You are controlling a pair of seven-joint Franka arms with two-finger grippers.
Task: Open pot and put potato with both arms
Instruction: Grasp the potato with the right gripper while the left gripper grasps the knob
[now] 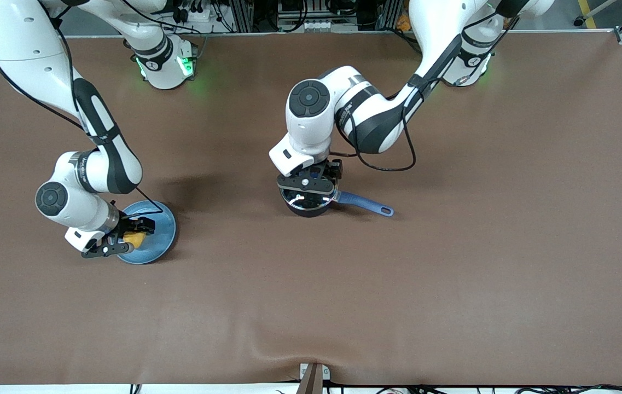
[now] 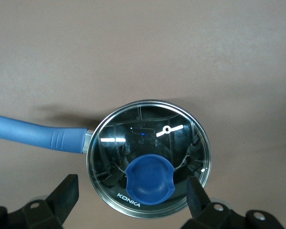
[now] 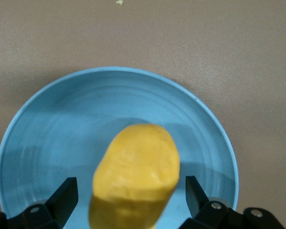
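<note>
Your bench (image 1: 453,273): pot (image 1: 308,203) mid-bench, lid (image 2: 148,164) still on; nothing done yet. Plate (image 1: 160,241) toward right arm's end holds potato (image 3: 136,174). Left claw (image 2: 131,191) spread wide over lid knob (image 2: 150,180); right claw (image 3: 128,195) spread either side of potato, not gripping. Wrist views show finger gaps; front view hides them.

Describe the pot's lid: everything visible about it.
The lid is a round pane of clear glass in a thin metal rim, with a blue knob and the word KONKA printed near the edge. It sits closed and level on the black pot, whose blue handle points toward the left arm's end of the table. The left gripper is over it, fingers open on either side of the knob, touching neither.
</note>
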